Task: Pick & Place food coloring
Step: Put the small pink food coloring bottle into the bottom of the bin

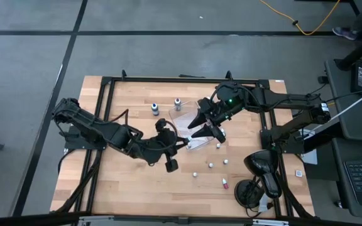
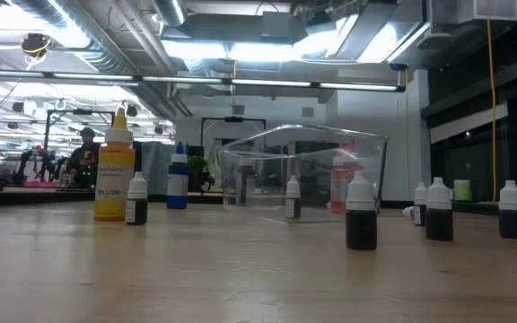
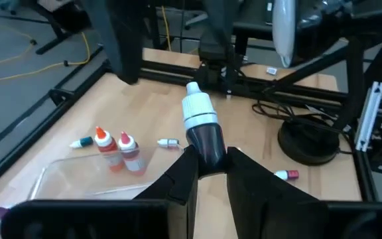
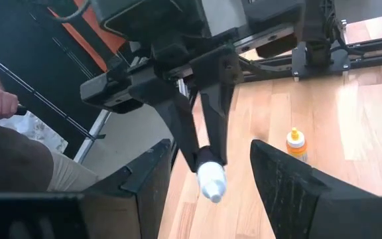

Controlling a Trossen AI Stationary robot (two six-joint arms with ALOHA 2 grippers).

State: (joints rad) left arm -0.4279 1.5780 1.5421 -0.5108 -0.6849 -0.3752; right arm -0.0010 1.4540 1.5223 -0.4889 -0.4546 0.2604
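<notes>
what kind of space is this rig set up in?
Looks like a robotics lab or workshop, probably shared. The low view shows exposed ceiling ducts and rows of benches behind the wooden table; the high view shows a bare concrete floor with a yellow cable trailing across it.

I read one word only, "YELLOW", on the label of the tall yellow bottle [image 2: 114, 175]; the smaller print above it is too blurred for me.

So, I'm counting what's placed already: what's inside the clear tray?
In the left wrist view, two red bottles stand behind the clear tray, not in it; the left gripper, shut on a dark bottle, hides its near part.
</notes>
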